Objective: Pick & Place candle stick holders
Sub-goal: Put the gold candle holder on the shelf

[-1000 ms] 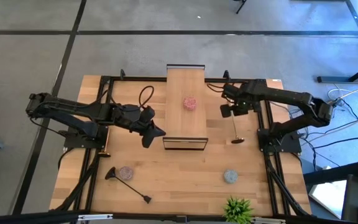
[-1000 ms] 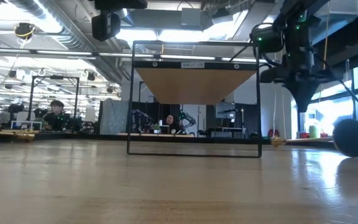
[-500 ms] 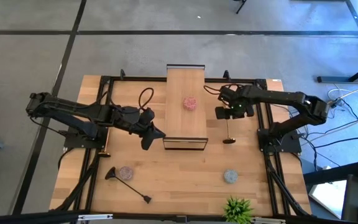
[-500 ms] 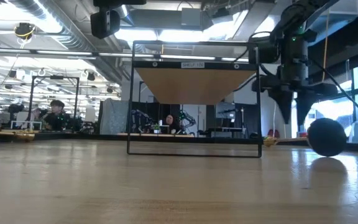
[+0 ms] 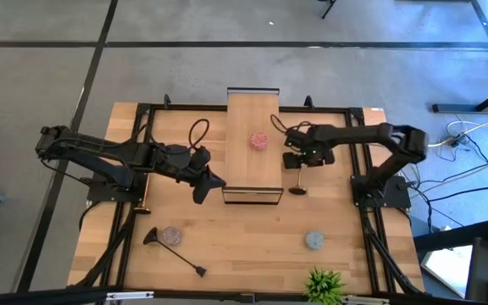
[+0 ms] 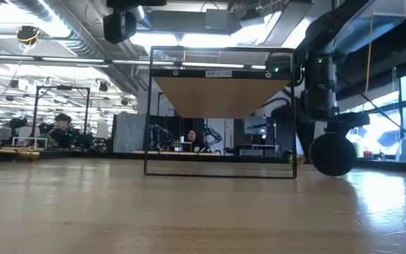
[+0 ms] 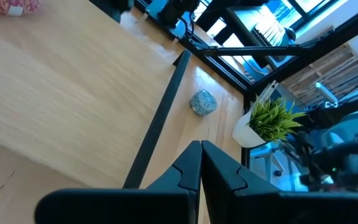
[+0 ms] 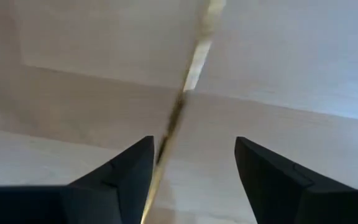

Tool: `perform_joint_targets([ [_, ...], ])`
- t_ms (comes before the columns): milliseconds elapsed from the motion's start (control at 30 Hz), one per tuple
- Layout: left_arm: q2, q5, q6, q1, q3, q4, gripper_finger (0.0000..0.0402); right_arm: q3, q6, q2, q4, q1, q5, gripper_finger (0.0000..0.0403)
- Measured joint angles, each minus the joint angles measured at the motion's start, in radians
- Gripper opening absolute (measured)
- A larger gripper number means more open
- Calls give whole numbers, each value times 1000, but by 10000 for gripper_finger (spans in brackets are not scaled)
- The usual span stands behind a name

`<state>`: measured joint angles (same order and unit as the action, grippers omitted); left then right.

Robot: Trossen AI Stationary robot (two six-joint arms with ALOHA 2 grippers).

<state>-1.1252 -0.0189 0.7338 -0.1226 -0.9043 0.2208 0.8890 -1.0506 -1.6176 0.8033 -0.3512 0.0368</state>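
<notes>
Robotics lab: wooden test table (image 5: pixel 227 246) on black frame, concrete floor (image 5: pixel 185 76), exposed ceiling ducts (image 6: pixel 69 28), people at benches (image 6: pixel 62 127) behind.

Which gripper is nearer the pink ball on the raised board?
Right. The right gripper sits just off the board's edge beside the pink ball; the left gripper waits farther away, off the opposite edge.

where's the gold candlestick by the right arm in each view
High view: the gold candlestick stands right of the raised wooden shelf, under the right hand.
Low view: only its round base shows, dark, at the right.
Left wrist view: not in it.
Right wrist view: its thin stem runs between the open fingers.
Shared landmark: the shelf, right beside it.
</notes>
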Motion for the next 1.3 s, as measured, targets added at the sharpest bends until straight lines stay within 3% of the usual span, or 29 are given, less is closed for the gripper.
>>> perform_joint_targets([
  [200, 12, -1, 1, 0, 0, 3, 6, 0, -16, -71, -10, 43, 19, 222],
  [667, 39, -17, 4, -10, 0, 9, 6, 0, -34, -69, 2, 53, 16, 199],
  [933, 39, -16, 4, -10, 0, 9, 6, -1, -29, -69, 125, 53, 23, 131],
  [1167, 39, -17, 4, -14, 0, 9, 6, -1, 3, -64, 167, 64, 18, 21],
  [1300, 39, -17, 4, -14, 0, 9, 6, 0, -5, -45, 186, 67, 19, 15],
])
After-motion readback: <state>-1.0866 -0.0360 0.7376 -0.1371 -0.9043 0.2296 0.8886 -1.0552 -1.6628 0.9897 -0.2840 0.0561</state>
